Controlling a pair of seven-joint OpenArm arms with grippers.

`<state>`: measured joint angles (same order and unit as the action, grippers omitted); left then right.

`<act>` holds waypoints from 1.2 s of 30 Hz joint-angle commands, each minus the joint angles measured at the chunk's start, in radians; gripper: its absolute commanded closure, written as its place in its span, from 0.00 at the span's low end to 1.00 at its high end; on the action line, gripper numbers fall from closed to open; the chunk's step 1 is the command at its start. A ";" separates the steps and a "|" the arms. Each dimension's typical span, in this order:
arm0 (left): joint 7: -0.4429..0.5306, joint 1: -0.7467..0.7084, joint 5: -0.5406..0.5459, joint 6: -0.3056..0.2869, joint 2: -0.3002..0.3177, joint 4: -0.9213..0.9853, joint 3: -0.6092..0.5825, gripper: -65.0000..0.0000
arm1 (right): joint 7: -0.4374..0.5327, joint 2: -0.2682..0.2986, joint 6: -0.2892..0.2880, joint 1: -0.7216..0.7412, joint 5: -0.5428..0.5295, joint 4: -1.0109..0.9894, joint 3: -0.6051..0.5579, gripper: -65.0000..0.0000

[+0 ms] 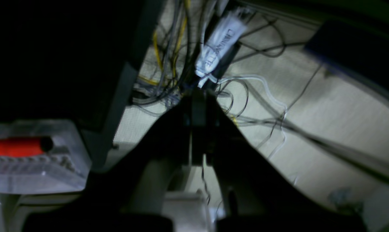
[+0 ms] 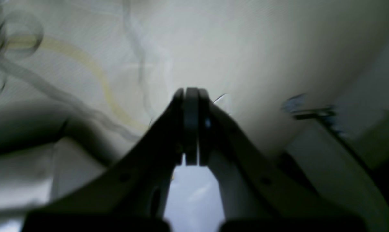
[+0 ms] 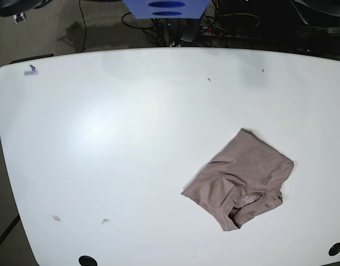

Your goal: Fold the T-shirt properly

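Both claws, left point(image 1: 199, 96) and right point(image 2: 191, 96), are clenched empty off the worktop point(image 3: 103, 122); the loosely bundled T-shirt point(image 3: 239, 177) could slump open if nudged.

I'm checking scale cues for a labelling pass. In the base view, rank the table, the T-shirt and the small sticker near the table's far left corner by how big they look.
1. Table, filling most of the view.
2. T-shirt, a bunched patch on its right half.
3. Sticker, tiny; it lies farther from the camera, but the gap is too wide to matter.
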<state>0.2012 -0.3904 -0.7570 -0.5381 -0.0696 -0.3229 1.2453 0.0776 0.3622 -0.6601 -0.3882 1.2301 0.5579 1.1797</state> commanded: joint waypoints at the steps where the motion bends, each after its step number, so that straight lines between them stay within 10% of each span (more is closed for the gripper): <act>1: 0.014 -0.003 -0.043 0.068 0.044 0.109 0.001 1.00 | 0.017 0.025 0.052 -0.012 0.009 -0.049 -0.013 1.00; 10: 0.071 0.015 -0.152 0.247 0.118 0.316 0.000 1.00 | 0.061 0.025 0.198 0.084 0.109 -0.230 -0.053 1.00; 20: 0.077 0.057 -0.306 0.404 0.107 0.323 0.001 1.00 | 0.064 0.016 0.211 0.180 0.178 -0.347 -0.054 1.00; 36: 0.076 0.167 -0.434 0.573 0.037 0.323 0.001 0.99 | 0.060 -0.162 0.245 0.251 0.207 -0.356 -0.056 1.00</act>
<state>0.2768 -0.2295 -1.1839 0.0162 -0.0273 0.0002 1.2461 0.1478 0.1822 -0.4503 -0.1329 1.4208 0.1905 1.1210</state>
